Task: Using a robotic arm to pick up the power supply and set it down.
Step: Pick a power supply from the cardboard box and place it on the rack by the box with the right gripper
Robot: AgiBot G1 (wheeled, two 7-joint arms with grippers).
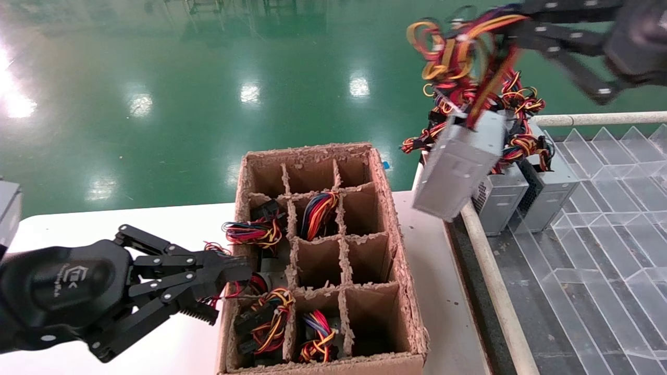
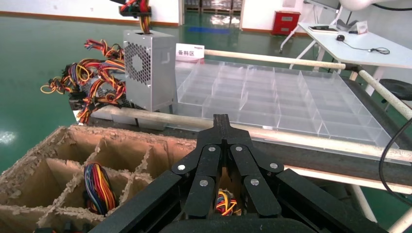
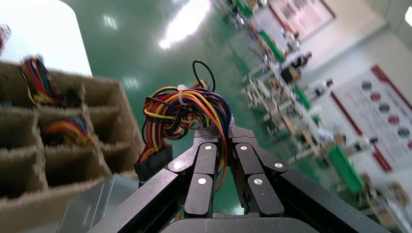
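In the head view, the power supply is seen hanging tilted in the air above the seam between the white table and the clear divider tray on the right. It is suspended by its wire bundle, on which the right gripper is clamped at the far right. Two similar grey boxes stand just behind it on the tray. The left gripper, fingers together, is held at the near left edge of the cardboard box, whose compartments hold coloured wires.

In the left wrist view, the closed left gripper is shown above the cardboard box, with the power supply hanging beyond.

In the right wrist view, the right gripper is seen pinched on the wire bundle.
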